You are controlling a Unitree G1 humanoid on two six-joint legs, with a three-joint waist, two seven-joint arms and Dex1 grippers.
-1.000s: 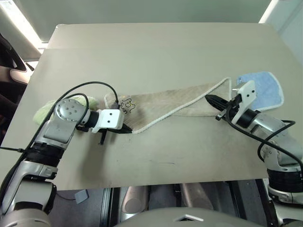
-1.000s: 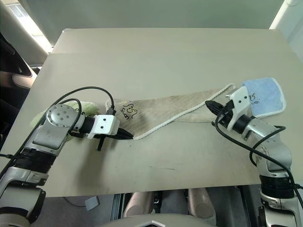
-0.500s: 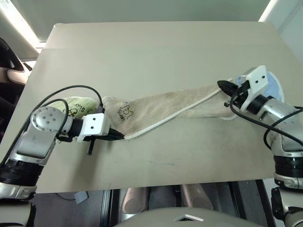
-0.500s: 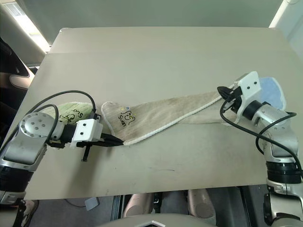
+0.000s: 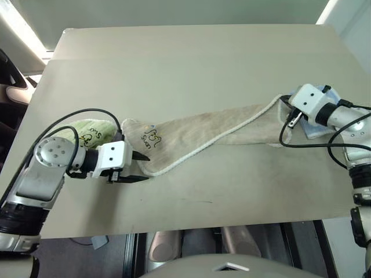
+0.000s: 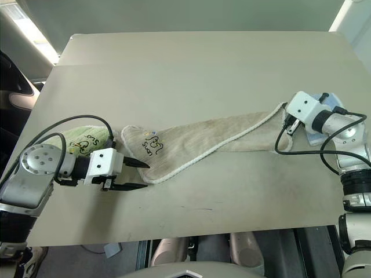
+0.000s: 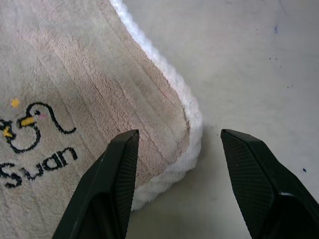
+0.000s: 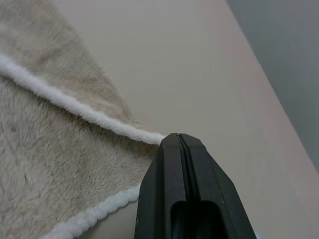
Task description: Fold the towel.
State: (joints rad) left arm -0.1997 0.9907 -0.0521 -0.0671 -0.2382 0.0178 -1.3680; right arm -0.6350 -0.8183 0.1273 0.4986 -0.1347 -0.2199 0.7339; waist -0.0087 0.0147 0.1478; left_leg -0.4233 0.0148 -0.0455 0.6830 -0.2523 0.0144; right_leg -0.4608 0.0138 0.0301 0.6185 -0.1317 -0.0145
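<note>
1. green towel [image 5: 87,130] sits bunched just beside the left end of the towel [image 5: 214,127]; a sloppy regrab there could snag it.
2. left gripper [image 5: 141,168] is spread, fingers [image 7: 112,184] straddling the towel's corded corner near the embroidered mark, nothing pinched. that end lies loose on the table [image 5: 191,63].
3. towel lies stretched in a twisted diagonal strip across the table; folding it like this likely bakes in the twist.
4. right gripper [image 8: 180,144] is pressed together at the far corner's white cord; the pinch looks thin and could slip under tension.
5. blue towel [image 6: 322,104] lies under the right gripper and may drag along.
</note>
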